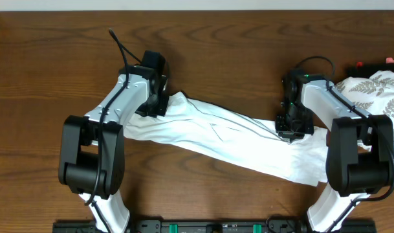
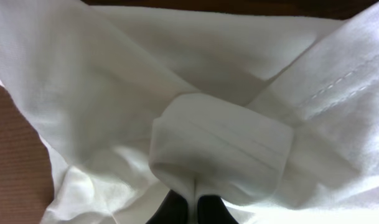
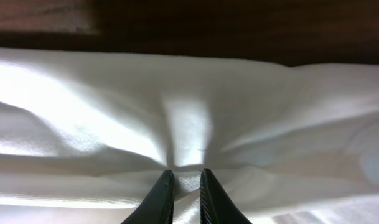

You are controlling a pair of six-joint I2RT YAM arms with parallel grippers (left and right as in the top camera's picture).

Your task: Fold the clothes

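Left end effector (image 2: 192,199) amid bunched T-shirt (image 2: 220,143)

Dark wood-grain table (image 1: 48,71), pale strip (image 1: 197,4) along top edge, leaf-print cloth (image 1: 381,90) at rt

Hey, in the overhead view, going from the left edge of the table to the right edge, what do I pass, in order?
Left tool → white cotton T-shirt, stretched between the two tools → right tool → white cloth with grey leaf print at the right edge.
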